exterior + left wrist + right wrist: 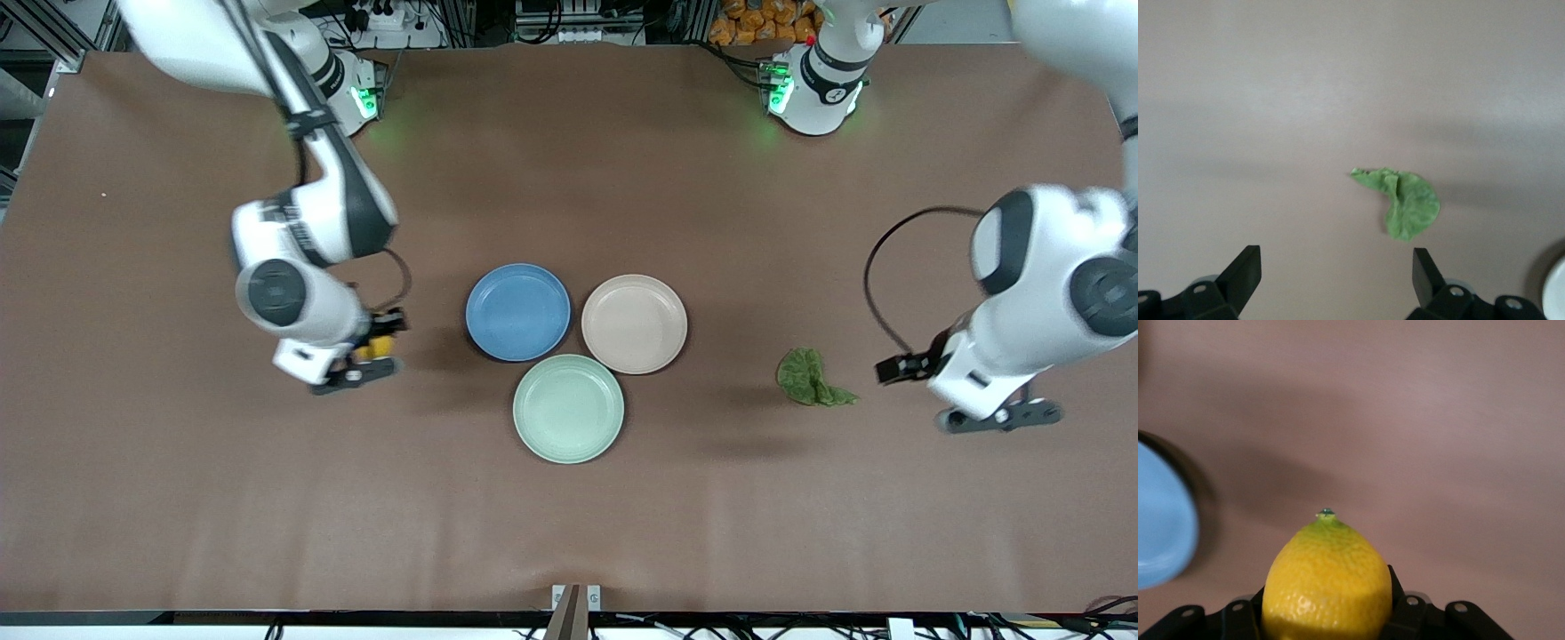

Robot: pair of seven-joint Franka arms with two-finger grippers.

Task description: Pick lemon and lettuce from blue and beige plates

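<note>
- Brown table [569, 533]; no readable writing
- Right gripper [1328, 617] clamps lemon [1327, 580] above table beside blue plate [517, 311]
- Left gripper [1337, 273] spread wide, lettuce [809, 378] on table, apparently untouched
- Beige plate [634, 323] bare

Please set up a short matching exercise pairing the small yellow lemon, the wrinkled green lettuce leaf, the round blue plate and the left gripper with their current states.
Things:
1. small yellow lemon
2. wrinkled green lettuce leaf
3. round blue plate
4. left gripper

States:
A. open, above the brown table
B. lying on the table toward the left arm's end
C. clamped in the right gripper
D. holding nothing

Pairs: 1-C, 2-B, 3-D, 4-A
</note>
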